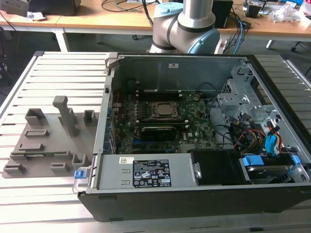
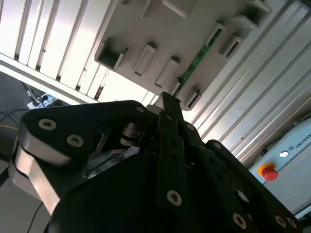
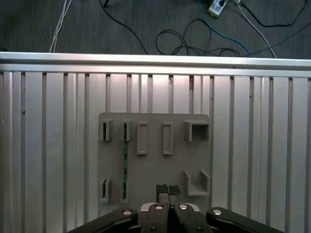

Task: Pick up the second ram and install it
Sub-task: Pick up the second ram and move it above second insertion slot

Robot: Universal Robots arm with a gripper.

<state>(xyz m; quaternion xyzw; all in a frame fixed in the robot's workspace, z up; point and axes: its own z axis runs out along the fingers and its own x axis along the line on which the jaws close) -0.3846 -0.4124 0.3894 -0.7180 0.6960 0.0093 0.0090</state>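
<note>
The second ram is a thin green stick standing on edge in two small holders of the grey fixture plate. It also appears as a green strip, the ram, in the second wrist view, and faintly as the ram on the plate in the exterior view. My gripper hangs well above the plate, shut with nothing between its black pads, and off to the side of the stick. In the second wrist view the closed fingers point toward the stick's end.
The open computer case lies at the exterior view's right of the plate, with the motherboard, CPU socket and long black slots. Other empty holders stand on the plate. Beyond the slatted table's edge, cables lie on the floor.
</note>
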